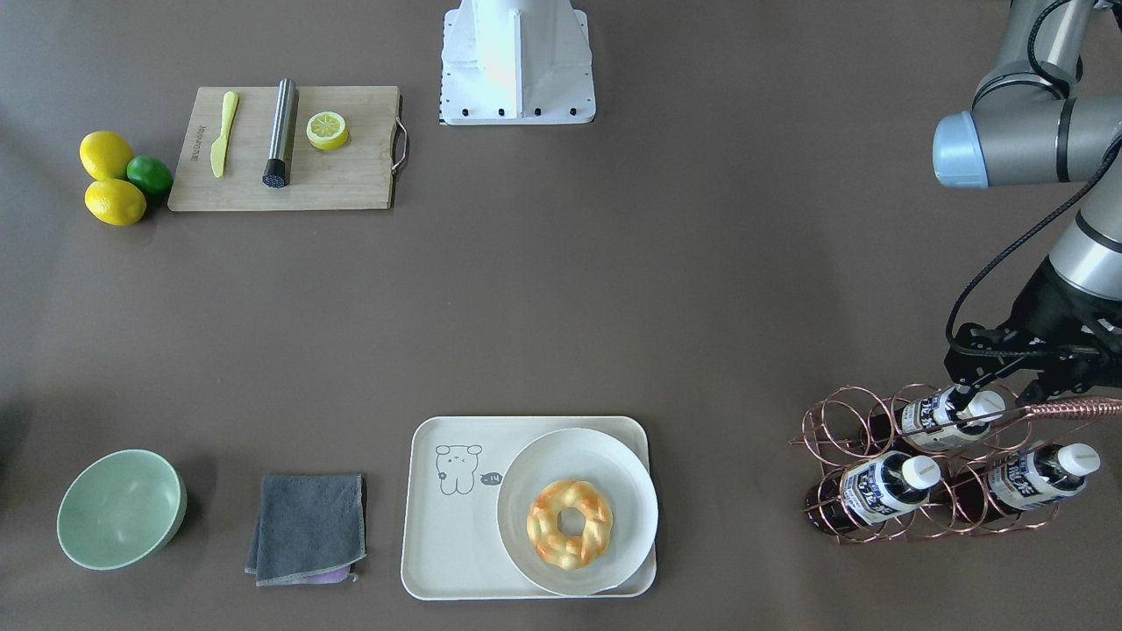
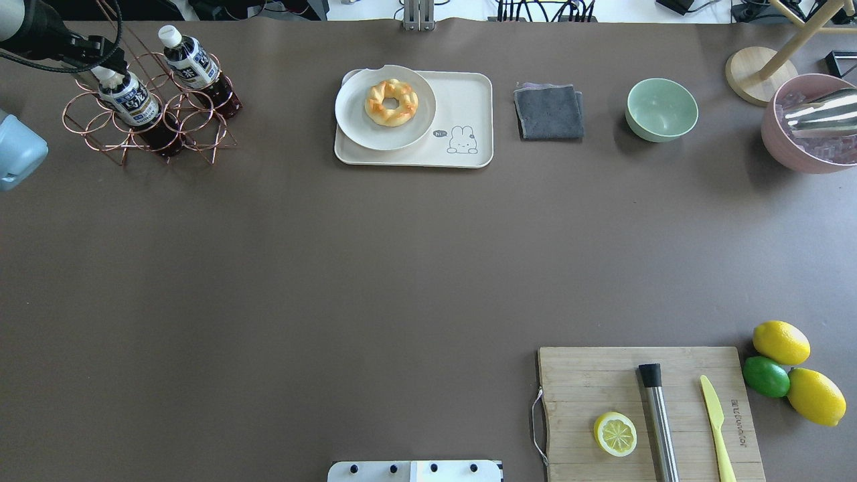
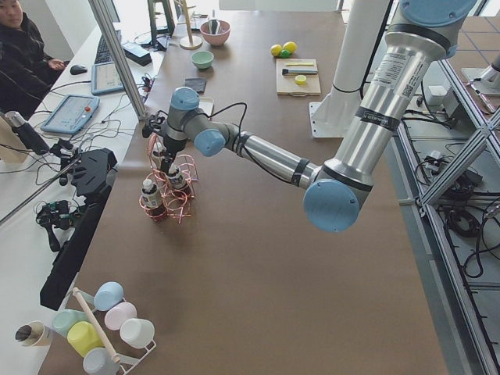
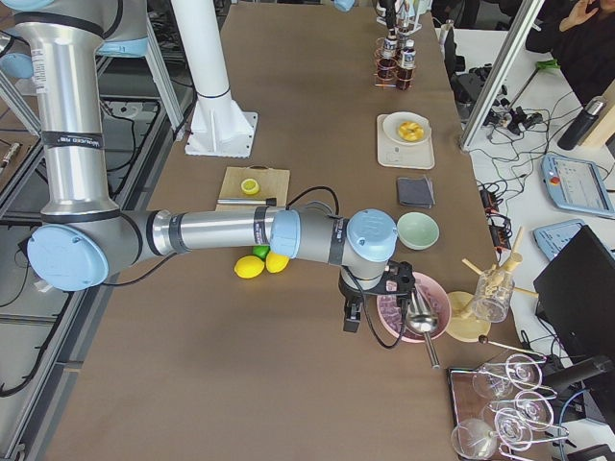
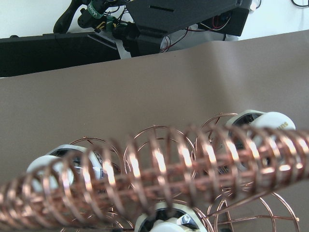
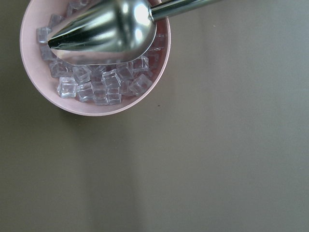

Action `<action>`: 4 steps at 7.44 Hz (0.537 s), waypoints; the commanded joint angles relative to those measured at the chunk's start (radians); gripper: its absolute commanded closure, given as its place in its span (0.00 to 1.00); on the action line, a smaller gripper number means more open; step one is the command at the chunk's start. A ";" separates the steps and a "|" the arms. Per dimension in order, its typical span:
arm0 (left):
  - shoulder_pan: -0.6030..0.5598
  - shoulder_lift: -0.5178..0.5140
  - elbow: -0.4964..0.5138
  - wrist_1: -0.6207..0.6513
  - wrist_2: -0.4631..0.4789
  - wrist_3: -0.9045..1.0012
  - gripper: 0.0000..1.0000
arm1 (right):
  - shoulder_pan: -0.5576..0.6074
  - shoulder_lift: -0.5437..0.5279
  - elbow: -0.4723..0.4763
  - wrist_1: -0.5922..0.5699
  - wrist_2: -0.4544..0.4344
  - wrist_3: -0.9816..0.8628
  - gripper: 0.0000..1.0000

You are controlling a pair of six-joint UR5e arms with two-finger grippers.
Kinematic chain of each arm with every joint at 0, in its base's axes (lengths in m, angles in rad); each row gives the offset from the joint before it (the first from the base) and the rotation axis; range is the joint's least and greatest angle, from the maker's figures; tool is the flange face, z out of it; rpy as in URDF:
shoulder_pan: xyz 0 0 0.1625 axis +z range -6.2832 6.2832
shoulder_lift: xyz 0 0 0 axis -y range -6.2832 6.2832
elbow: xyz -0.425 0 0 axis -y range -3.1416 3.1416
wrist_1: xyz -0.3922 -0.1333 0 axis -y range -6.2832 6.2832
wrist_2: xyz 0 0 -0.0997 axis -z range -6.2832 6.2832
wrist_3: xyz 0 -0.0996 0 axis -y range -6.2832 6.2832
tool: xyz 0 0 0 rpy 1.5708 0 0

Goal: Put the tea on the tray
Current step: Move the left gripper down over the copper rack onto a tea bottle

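Observation:
Three tea bottles stand in a copper wire rack (image 1: 833,421) at the table's far end on my left. The top tea bottle (image 1: 938,417) has its white cap toward my left gripper (image 1: 1001,393). The gripper's black fingers stand on either side of that cap, open, holding nothing. The other two bottles (image 1: 881,491) (image 1: 1034,478) stand below in the front view. In the overhead view the gripper (image 2: 104,61) is above the rack. The cream tray (image 1: 456,543) holds a round plate (image 1: 614,456) with a doughnut. My right gripper (image 4: 351,315) shows only in the right exterior view; it is open.
A pink bowl of ice (image 2: 807,144) with a metal scoop sits below the right wrist. A grey cloth (image 1: 307,526) and a green bowl (image 1: 118,508) lie beside the tray. A cutting board (image 1: 351,175) with knife, muddler and lemon half, and whole citrus (image 1: 114,180), lie near the base.

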 commanded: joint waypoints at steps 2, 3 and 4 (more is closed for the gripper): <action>0.002 0.010 0.003 -0.011 -0.006 0.002 0.30 | 0.000 -0.011 0.000 0.000 0.001 -0.003 0.00; 0.002 0.011 0.002 -0.013 -0.006 -0.002 0.32 | 0.002 -0.011 0.002 0.000 0.005 -0.001 0.00; 0.005 0.011 0.004 -0.011 -0.006 -0.004 0.34 | 0.002 -0.013 0.003 0.000 0.005 -0.001 0.00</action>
